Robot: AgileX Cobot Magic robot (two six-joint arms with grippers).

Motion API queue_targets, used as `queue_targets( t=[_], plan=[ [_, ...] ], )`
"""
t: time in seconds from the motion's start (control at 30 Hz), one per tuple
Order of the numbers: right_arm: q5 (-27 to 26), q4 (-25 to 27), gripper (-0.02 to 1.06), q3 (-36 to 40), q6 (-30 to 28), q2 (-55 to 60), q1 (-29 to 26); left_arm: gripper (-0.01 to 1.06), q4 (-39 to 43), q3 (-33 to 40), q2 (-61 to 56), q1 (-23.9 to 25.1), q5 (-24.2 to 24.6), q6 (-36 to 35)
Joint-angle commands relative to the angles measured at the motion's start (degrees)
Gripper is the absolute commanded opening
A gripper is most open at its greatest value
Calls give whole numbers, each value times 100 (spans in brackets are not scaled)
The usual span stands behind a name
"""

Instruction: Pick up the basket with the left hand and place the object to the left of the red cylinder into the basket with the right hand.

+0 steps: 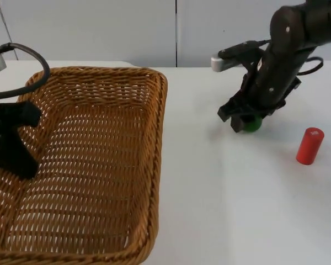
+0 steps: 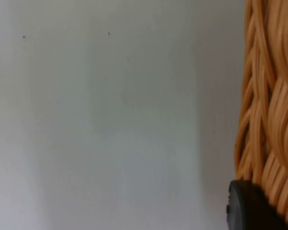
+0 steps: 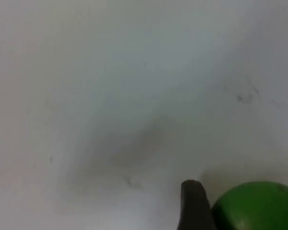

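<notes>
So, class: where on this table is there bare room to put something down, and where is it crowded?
Bare table runs wide between the basket and the red cylinder, nearer the camera than the green ball. It is crowded at the ball, where the right gripper sits on it, and at the basket's left side, by the left gripper.

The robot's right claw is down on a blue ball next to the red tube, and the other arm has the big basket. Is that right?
Not quite: the ball is green, not blue, as the top view and the right wrist view both show. The rest holds: the right gripper is down on it beside the red tube, and the left gripper is at the big basket.
</notes>
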Motion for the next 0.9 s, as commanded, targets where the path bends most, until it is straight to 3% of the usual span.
queue_targets(
  t=[0.0, 0.27, 0.53, 0.87],
  plan=[
    [412, 0, 0, -57, -43, -428, 23, 0, -184, 1, -86, 14, 19, 16],
    [1382, 123, 0, -57, -43, -2027, 23, 0, -161, 1, -86, 14, 17, 16],
    [1835, 135, 0, -26, -43, -2953, 23, 0, -161, 1, -86, 14, 28, 16],
    [1447, 135, 0, 1113, -43, -3573, 23, 0, -161, 1, -86, 14, 28, 16]
  ],
)
